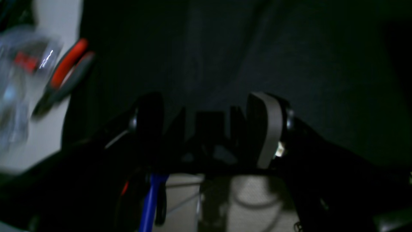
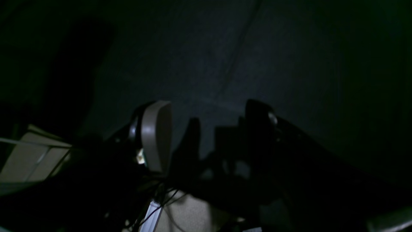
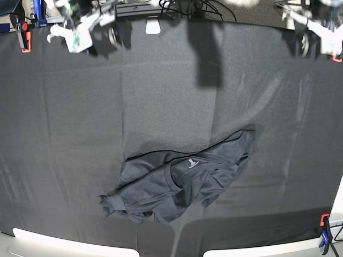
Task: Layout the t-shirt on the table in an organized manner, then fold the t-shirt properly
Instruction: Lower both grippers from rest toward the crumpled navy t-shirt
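Only base view shows the t-shirt, crumpled near desk front edge; both jaws part open, empty, at far edge, well apart from it.

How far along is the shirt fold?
Done: nothing. The t-shirt lies crumpled in a heap on the table, neck label showing. In hand: nothing. The left gripper and right gripper are both open and empty, up at the far edge, away from the shirt. Left: spread it flat, then every fold.
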You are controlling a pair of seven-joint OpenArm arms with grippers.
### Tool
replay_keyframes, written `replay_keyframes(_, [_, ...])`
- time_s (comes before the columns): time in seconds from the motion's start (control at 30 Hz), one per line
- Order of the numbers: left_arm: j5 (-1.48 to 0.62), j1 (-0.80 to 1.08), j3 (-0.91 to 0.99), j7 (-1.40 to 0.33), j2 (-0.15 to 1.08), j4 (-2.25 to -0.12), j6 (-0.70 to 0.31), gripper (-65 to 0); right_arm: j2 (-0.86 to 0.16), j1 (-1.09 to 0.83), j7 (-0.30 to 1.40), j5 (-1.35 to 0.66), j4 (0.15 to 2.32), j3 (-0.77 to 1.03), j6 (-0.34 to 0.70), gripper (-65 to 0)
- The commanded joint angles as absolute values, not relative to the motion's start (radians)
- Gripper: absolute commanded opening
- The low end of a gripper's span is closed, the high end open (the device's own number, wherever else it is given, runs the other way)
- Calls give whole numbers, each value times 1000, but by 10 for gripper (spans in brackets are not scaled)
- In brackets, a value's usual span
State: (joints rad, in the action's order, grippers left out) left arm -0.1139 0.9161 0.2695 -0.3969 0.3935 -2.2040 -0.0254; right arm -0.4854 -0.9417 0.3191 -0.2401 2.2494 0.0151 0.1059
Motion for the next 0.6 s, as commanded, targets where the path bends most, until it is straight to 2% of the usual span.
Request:
replay_keyframes(0.0, [-89,906,275,-381,399,-2223,-38,-270,-493,-932,308,-247,2270,20,108,-301])
replay_keyframes(0.3, [-65,729,274,-382,440,-2222,-218,-270,-493,-789,409,-243,2270,19,107,-301])
replay_keyframes(0.57, [-159,545,239,-495,501,-2222,-300,-270,-493,-717,439,-162,2270,19,105,-301])
